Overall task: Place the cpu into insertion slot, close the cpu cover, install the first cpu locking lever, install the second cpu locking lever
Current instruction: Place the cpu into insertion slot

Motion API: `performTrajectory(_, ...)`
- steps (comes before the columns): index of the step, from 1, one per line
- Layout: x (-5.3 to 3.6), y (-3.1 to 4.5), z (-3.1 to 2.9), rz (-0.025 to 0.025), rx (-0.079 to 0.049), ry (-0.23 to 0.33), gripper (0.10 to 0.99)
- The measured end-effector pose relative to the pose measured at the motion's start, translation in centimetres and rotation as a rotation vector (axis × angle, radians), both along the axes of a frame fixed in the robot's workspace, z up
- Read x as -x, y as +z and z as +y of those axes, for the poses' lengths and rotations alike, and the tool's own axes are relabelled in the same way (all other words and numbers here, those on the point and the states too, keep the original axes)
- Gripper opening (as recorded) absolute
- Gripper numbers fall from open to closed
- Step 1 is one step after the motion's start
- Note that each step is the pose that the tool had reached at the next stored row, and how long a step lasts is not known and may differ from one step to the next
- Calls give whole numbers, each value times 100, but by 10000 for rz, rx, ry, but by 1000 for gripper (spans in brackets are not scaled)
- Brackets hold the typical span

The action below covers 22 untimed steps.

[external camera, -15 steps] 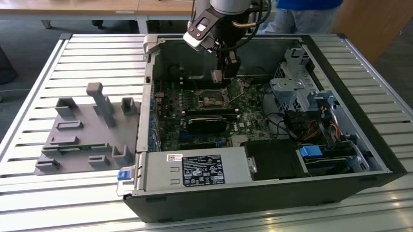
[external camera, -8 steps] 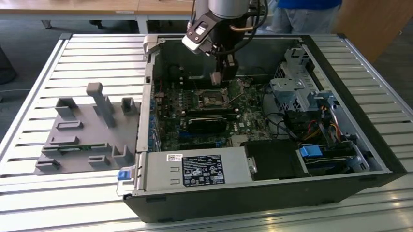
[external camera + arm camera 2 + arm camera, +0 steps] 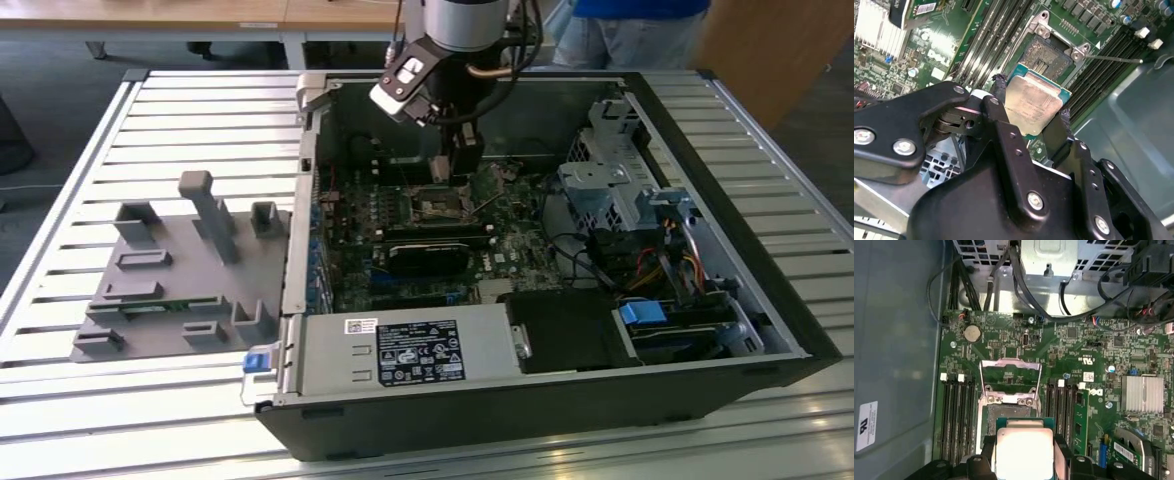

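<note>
Black two-fingered tool (image 3: 1031, 101) pinches the flat silver-grey square cpu (image 3: 1035, 107) just above the dark, silver-rimmed square insertion slot (image 3: 1048, 54), at its twelve o'clock in the exterior view; silver frame cpu cover (image 3: 1010, 371) stands raised

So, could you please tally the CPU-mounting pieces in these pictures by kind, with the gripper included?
gripper: 1
cpu: 1, held in the gripper
insertion slot: 1, nothing in it
cpu cover: 1, raised open
Total: 4
</note>
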<state>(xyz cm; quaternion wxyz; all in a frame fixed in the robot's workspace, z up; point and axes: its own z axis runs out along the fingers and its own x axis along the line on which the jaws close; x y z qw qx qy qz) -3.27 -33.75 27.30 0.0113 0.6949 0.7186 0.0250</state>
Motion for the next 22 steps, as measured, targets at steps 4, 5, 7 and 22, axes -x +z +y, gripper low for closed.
performTrajectory(4,17,-66,0,-2,0,111,541)
performTrajectory(5,17,-81,1,-3,-1,111,541)
performTrajectory(7,18,-102,4,-2,0,111,541)
performTrajectory(22,39,-303,107,-2,23,61,541)
